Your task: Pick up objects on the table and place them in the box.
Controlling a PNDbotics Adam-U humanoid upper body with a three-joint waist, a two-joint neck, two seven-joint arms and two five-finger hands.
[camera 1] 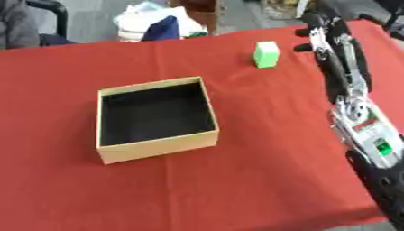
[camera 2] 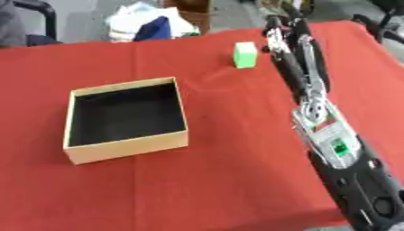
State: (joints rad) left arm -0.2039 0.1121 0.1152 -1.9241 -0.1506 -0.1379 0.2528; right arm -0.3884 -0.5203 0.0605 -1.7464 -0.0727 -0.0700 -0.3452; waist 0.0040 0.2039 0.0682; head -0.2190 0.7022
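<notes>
Left eye view is showing one red table, one open box, one green block and one right hand. Box: tan walls, dark inside, nothing lying in it, sitting left of the table's middle. Block: standing upright on the cloth toward the far edge, well apart from the box, up and to the right of it; its sides are looking about equal, a square face turned to the camera. Right hand: reaching in along the right side at the end of a long black and silver arm, hanging just beside the block on its right, not touching it as far as can be seen. Fingers: appearing curled inward toward the block with a gap left, holding nothing, though blur is making this uncertain. Left hand: not showing in either view, so the right is the nearer. Judgement: the block is lying to the left of the fingers, so a grasp would be calling for the raised hand to move left and down to it first, then a carry down-left to the box.
</notes>
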